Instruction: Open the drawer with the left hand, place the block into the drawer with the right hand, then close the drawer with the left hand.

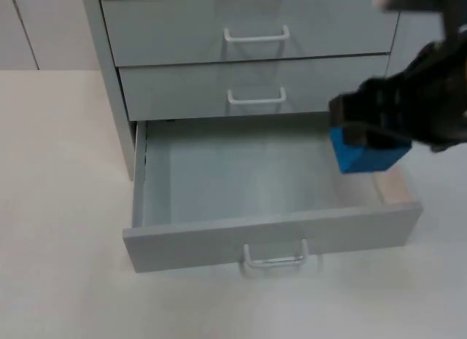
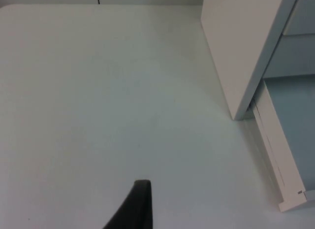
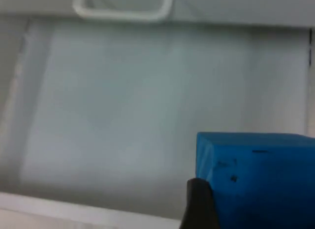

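Grey cabinet [image 1: 248, 55] stands at table [image 1: 58, 208] back, two upper drawers shut. Bottom drawer [image 1: 255, 237] pulled fully out, interior bare. Right gripper [image 1: 368, 131] hangs above drawer's right rear part, clamped on blue block [image 1: 365, 155]; block held in air over drawer, not resting inside. Left gripper [image 2: 135, 209] waits over table left of cabinet, open.

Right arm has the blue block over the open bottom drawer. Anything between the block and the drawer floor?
Nothing visible. The right gripper holds the blue block above the right end of the open drawer, whose inside looks bare. The left gripper waits over the table beside the cabinet.
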Robot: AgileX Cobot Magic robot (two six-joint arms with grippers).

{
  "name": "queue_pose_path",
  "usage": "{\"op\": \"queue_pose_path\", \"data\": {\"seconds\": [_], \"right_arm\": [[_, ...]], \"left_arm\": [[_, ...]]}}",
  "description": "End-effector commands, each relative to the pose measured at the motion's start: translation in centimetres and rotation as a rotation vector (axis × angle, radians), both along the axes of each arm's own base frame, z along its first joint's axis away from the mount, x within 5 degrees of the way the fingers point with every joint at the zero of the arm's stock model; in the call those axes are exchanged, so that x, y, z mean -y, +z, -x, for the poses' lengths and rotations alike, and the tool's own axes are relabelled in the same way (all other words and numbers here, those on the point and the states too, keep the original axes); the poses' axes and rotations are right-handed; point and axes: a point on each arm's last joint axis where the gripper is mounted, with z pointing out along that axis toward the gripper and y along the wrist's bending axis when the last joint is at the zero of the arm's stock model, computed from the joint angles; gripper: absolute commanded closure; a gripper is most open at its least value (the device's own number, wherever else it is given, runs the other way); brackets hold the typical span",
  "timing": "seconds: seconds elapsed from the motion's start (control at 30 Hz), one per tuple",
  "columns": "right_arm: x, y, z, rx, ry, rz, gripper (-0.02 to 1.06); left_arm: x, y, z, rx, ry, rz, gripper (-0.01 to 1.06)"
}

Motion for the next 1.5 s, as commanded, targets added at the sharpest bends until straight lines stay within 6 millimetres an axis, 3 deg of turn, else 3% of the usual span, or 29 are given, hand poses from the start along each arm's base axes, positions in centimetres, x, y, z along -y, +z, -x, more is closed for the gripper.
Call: {"op": "queue_pose_path", "data": {"seconds": [0.0,0.13,0.27,0.5,0.6,0.67,0.7,0.77,0.8,0.83,0.87,0.93,1.0,1.07,1.13,1.17,1.33,1.47], "right_arm": [[-0.9,-1.0,-1.4,0.005,0.027,0.044,1.05],[-2.9,-2.9,-4.0,0.001,0.036,0.091,1.05],[-3.6,-4.6,-5.4,-0.015,0.012,0.126,1.05],[-4.6,-7.3,-6.4,-0.065,-0.004,0.123,1.04],[-4.8,-7.9,-6.5,-0.071,-0.005,0.120,0.98],[-4.8,-8.2,-6.5,-0.076,-0.010,0.122,0.84],[-4.7,-8.3,-6.5,-0.080,-0.014,0.123,0.68],[-4.7,-8.3,-6.5,-0.080,-0.014,0.123,0.53],[-4.7,-8.3,-6.5,-0.080,-0.014,0.123,0.53],[-4.7,-8.3,-6.5,-0.080,-0.014,0.123,0.43],[-4.7,-8.2,-6.5,-0.079,-0.015,0.120,0.32],[-4.7,-7.8,-6.5,-0.072,-0.015,0.114,0.26],[-4.7,-7.6,-6.5,-0.068,-0.016,0.111,0.26],[-4.7,-6.4,-6.4,-0.046,-0.019,0.090,0.26],[-4.7,-3.9,-6.1,0.002,-0.017,0.053,0.26],[-4.7,-3.9,-6.1,0.002,-0.017,0.053,0.26],[-4.5,1.3,-3.7,0.018,-0.010,0.039,0.26],[-4.0,2.4,-1.8,-0.017,0.038,0.078,0.26]], "left_arm": [[0.0,0.0,0.1,0.010,0.007,0.022,0.00],[0.0,0.0,0.0,0.012,0.008,0.022,0.00],[0.0,0.0,0.1,0.012,0.006,0.021,0.00],[0.0,0.0,0.1,0.012,0.006,0.021,0.00],[0.0,0.0,0.1,0.012,0.005,0.019,0.00],[0.0,0.0,0.1,0.012,0.005,0.019,0.00],[0.0,0.0,0.1,0.012,0.005,0.019,0.00],[0.0,0.0,0.1,0.012,0.005,0.019,0.00],[0.0,0.0,0.1,0.012,0.005,0.019,0.00],[0.0,0.0,0.1,0.012,0.005,0.019,0.00],[0.0,0.0,0.1,0.012,0.005,0.019,0.00],[0.0,0.0,0.1,0.012,0.005,0.019,0.00],[0.0,0.0,0.1,0.012,0.005,0.019,0.00],[0.0,0.0,0.1,0.012,0.005,0.019,0.00],[0.0,0.0,0.1,0.012,0.005,0.019,0.00],[0.0,0.0,0.1,0.012,0.005,0.019,0.00],[0.0,0.0,0.1,0.012,0.005,0.019,0.00],[0.0,0.0,0.1,0.012,0.005,0.019,0.00]]}}
